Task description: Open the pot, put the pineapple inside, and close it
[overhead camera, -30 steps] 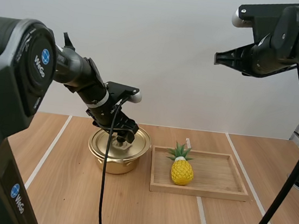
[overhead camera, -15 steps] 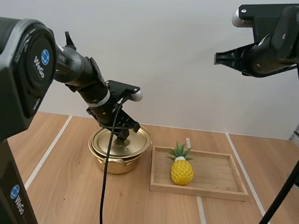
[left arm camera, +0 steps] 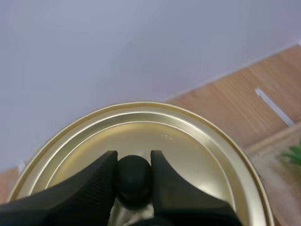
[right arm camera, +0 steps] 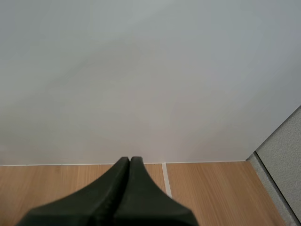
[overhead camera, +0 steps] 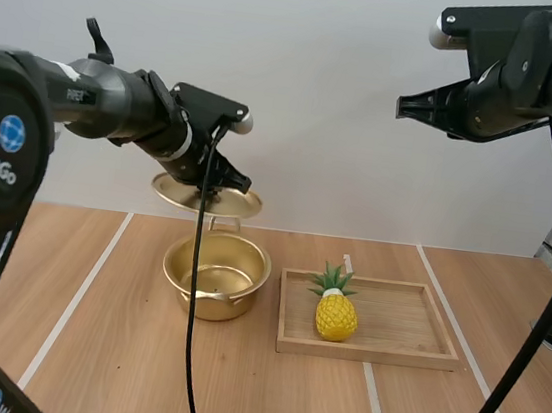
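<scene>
The gold pot (overhead camera: 215, 278) stands uncovered on the table left of the tray. Its gold lid (overhead camera: 206, 198) hangs in the air above the pot's back rim, tilted a little. My left gripper (overhead camera: 209, 190) is shut on the lid's black knob (left arm camera: 134, 174), and its fingers (left arm camera: 96, 181) pinch the knob from both sides over the lid (left arm camera: 188, 146). A yellow pineapple (overhead camera: 337, 310) with green leaves lies on its side at the left end of the wooden tray (overhead camera: 402, 328). My right gripper (overhead camera: 403, 106) is shut on nothing, held high at the upper right, its fingers (right arm camera: 126, 188) lying together.
The tray lies right of the pot and close to it, with most of its floor bare. White tape lines run across the wooden table (overhead camera: 135, 371). A grey wall stands behind the table.
My left gripper closed on the lid's knob and lifted the lid off the pot, up and slightly back. The right arm has not moved.
</scene>
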Action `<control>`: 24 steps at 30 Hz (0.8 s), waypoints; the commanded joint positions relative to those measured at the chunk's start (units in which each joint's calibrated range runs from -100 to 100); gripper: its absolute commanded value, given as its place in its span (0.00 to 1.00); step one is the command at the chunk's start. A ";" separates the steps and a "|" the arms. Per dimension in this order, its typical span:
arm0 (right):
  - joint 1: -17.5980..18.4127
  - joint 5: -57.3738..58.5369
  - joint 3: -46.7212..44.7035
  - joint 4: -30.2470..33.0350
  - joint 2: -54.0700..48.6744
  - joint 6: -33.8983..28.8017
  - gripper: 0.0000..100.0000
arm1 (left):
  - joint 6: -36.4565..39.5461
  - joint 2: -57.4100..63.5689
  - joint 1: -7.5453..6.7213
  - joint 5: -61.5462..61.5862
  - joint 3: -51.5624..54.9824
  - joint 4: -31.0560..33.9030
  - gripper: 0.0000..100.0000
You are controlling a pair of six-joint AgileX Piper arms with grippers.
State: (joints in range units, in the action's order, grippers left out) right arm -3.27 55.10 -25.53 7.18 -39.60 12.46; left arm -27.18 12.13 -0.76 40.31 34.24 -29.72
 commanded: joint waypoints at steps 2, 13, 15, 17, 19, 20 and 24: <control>-0.24 0.31 0.32 -0.44 -0.65 0.24 0.00 | 0.55 4.46 0.01 -7.86 -0.54 -3.33 0.00; -0.24 3.17 0.32 -3.38 -2.36 1.07 0.00 | 0.55 13.05 0.01 -14.13 -0.54 -4.49 0.00; -0.24 4.31 0.32 -4.12 -2.84 1.40 0.00 | 0.55 14.63 0.01 -15.64 -0.54 -4.84 0.00; -0.24 4.99 0.32 -4.81 -3.12 1.85 0.00 | 0.55 16.15 0.01 -17.61 -0.54 -5.44 0.00; -0.24 6.04 0.19 -5.99 -3.50 3.26 0.00 | 0.55 17.93 0.01 -20.39 -0.54 -6.13 0.00; -0.24 6.56 0.19 -6.69 -3.50 3.81 0.00 | 0.55 18.85 0.01 -21.73 -0.54 -6.43 0.00; -0.24 9.64 0.19 -9.73 -3.58 5.66 0.00 | 0.55 22.23 0.01 -24.88 -0.54 -6.59 0.00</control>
State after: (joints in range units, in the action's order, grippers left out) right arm -3.27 63.16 -25.53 -0.77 -42.32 16.73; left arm -27.18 32.46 -0.76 19.26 34.24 -34.78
